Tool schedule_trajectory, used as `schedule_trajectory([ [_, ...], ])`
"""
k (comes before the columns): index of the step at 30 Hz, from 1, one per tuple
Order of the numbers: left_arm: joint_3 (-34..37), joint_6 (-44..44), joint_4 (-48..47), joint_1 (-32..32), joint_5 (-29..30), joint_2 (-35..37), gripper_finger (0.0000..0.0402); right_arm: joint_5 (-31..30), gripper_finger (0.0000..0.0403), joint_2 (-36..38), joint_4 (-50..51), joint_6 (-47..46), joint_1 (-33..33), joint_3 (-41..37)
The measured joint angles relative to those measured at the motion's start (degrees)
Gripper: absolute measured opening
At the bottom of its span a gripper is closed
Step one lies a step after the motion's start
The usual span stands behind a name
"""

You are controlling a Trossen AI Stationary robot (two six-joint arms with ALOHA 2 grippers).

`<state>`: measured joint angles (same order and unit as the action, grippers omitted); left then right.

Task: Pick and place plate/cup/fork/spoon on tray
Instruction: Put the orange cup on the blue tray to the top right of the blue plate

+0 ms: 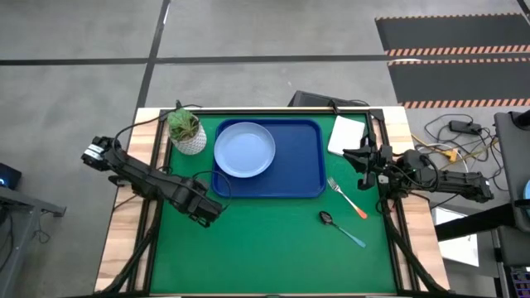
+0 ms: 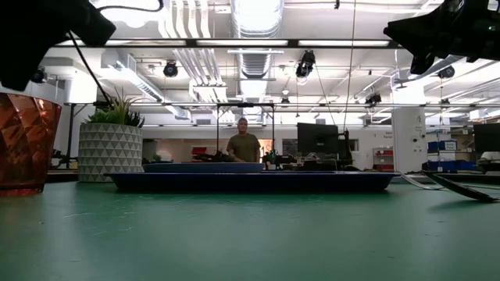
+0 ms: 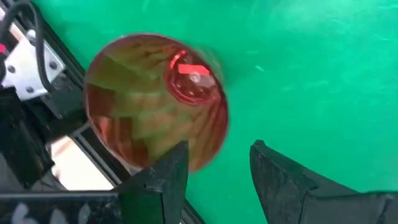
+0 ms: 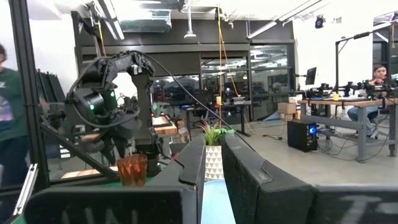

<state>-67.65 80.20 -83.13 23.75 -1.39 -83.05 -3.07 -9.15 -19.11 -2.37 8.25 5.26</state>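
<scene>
The red-orange cup point(image 2: 23, 144) stands upright on the green mat near its left edge. My left gripper point(image 3: 214, 168) hangs open above it, and the cup point(image 3: 155, 109) lies just beyond the fingertips, not between them. In the high view this gripper point(image 1: 207, 207) hides the cup. The pale blue plate point(image 1: 244, 149) lies in the left part of the dark blue tray point(image 1: 306, 170). The orange-handled fork point(image 1: 348, 197) and the blue-handled spoon point(image 1: 341, 228) lie on the mat right of the tray. My right gripper point(image 1: 362, 161) waits above the mat's right edge, its fingers point(image 4: 186, 168) a narrow gap apart, empty.
A white pot with a green plant point(image 1: 186, 132) stands at the tray's far left corner. A white block point(image 1: 348, 134) lies at the tray's far right corner. Bare green mat point(image 1: 265, 248) stretches along the near side. A person stands in the room behind the table point(image 2: 244, 144).
</scene>
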Motion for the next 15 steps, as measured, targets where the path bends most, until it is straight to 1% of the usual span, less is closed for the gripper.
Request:
schedule_trajectory([
  [3,2.6,0.0,0.3,0.0,-0.1,-0.1,0.0143,0.0,0.0043,0.0,0.0,-0.1,0.0,0.0],
  [6,4.9,0.0,2.6,0.0,-1.4,-0.1,0.0122,0.0,0.0043,0.0,0.0,-0.1,0.0,0.0],
  [9,6.1,0.0,3.4,0.0,-1.7,-0.2,0.0087,0.0,0.0043,0.0,0.0,-0.1,0.0,0.0],
  [13,5.8,0.4,3.5,0.0,-1.7,-0.2,0.0024,0.0,0.0043,0.0,0.0,0.0,0.0,0.0],
  [15,5.2,0.5,3.8,0.0,-2.0,-0.2,0.0007,0.0,0.0043,0.0,0.0,0.0,0.0,0.0],
])
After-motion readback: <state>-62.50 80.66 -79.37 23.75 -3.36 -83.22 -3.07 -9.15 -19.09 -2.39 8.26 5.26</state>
